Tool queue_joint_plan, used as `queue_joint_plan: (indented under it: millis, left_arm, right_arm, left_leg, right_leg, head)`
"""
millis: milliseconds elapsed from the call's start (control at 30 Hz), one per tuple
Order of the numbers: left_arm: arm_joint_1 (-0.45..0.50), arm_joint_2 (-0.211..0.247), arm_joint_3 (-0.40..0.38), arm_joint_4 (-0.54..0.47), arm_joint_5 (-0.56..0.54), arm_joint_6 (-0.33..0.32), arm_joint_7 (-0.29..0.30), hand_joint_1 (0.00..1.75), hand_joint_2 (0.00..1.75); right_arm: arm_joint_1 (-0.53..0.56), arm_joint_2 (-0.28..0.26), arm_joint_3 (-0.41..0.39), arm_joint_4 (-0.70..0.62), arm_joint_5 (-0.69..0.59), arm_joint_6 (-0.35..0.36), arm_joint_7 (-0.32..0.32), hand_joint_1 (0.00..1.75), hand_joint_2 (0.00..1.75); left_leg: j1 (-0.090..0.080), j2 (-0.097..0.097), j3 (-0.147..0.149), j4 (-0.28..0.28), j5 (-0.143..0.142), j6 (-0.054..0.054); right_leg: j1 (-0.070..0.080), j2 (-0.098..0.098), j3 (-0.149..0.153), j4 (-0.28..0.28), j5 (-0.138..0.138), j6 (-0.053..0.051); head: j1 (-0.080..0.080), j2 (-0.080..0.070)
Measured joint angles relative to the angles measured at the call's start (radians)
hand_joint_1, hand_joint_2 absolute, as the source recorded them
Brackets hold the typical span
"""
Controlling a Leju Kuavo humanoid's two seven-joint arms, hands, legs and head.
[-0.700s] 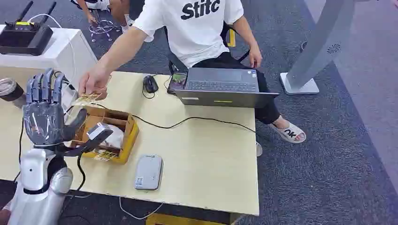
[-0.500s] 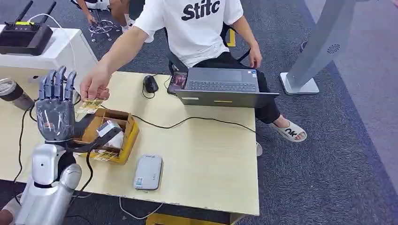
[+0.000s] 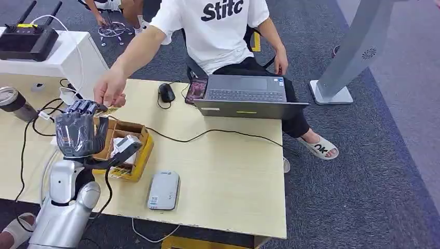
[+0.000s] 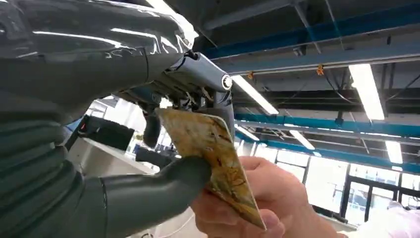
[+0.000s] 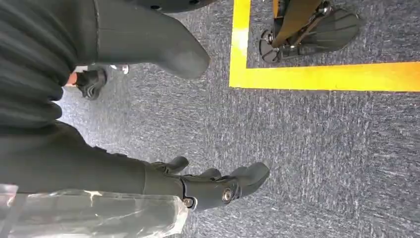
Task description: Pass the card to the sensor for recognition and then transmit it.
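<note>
A yellow-brown patterned card [image 4: 218, 163] is pinched between my left hand's thumb [image 4: 148, 196] and its dark fingers [image 4: 218, 106]. A person's hand [image 4: 247, 208] grips the same card from the other side. From the head, my left hand [image 3: 78, 132] is raised over the table's left part, fingers folded toward the card [image 3: 110, 109] under the person's hand [image 3: 110, 91]. The sensor, a flat grey-white reader [image 3: 164, 190], lies near the table's front edge, to the right of my left arm. My right hand [image 5: 208, 186] hangs over grey carpet with nothing in it, fingers loosely apart.
A cardboard box [image 3: 139, 150] with small items sits just right of my left hand. Further back are a laptop [image 3: 244, 93], a mouse [image 3: 166, 92] and a black cable [image 3: 207, 132] across the table. A cup [image 3: 13, 101] and a router [image 3: 26, 36] stand at the left.
My left hand moved right toward the person's hand, and its upright spread fingers folded down onto the card. The person's hand stayed on the card.
</note>
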Motion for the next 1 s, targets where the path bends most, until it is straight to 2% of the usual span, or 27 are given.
queue_joint_plan:
  millis: [167, 400, 733, 833, 1000]
  left_arm:
    - [0.001, -0.012, -0.004, 0.002, 0.035, -0.003, -0.034, 1.75, 1.75]
    - [0.032, -0.059, -0.065, -0.010, 0.100, -0.068, -0.098, 1.75, 1.75]
    - [0.104, -0.103, -0.212, -0.072, 0.160, -0.213, -0.140, 1.75, 1.75]
    - [0.131, -0.106, -0.250, -0.076, 0.157, -0.249, -0.129, 1.75, 1.75]
    - [0.166, -0.095, -0.301, -0.077, 0.066, -0.281, -0.023, 1.75, 1.75]
  right_arm:
    - [0.000, 0.000, 0.000, 0.000, 0.008, 0.001, 0.000, 0.00, 1.75]
    - [0.000, 0.000, 0.000, 0.000, 0.018, 0.002, -0.005, 0.00, 1.75]
    - [0.000, 0.000, -0.001, 0.000, 0.024, -0.002, -0.007, 0.00, 1.75]
    - [0.000, 0.000, -0.003, 0.000, 0.019, -0.003, -0.006, 0.00, 1.75]
    - [0.001, 0.000, -0.022, 0.001, 0.007, -0.005, -0.006, 0.00, 1.75]
  left_leg:
    - [0.000, 0.000, 0.000, 0.000, 0.000, 0.000]
    - [-0.001, 0.000, 0.000, 0.000, 0.000, 0.000]
    - [-0.001, 0.000, 0.000, 0.000, 0.000, 0.000]
    - [-0.001, 0.000, 0.000, 0.000, 0.000, 0.000]
    - [-0.001, 0.000, 0.000, 0.000, 0.000, 0.000]
  right_leg:
    - [0.000, 0.000, 0.000, 0.000, 0.000, 0.000]
    - [0.000, 0.000, 0.000, 0.000, 0.000, 0.000]
    - [-0.001, 0.000, 0.000, 0.000, 0.000, 0.000]
    - [-0.001, 0.000, 0.000, 0.000, 0.000, 0.000]
    - [-0.001, 0.000, 0.000, 0.000, 0.000, 0.000]
  head:
    - [0.000, 0.000]
    - [0.000, 0.000]
    - [0.000, 0.000]
    - [0.000, 0.000]
    - [0.000, 0.000]
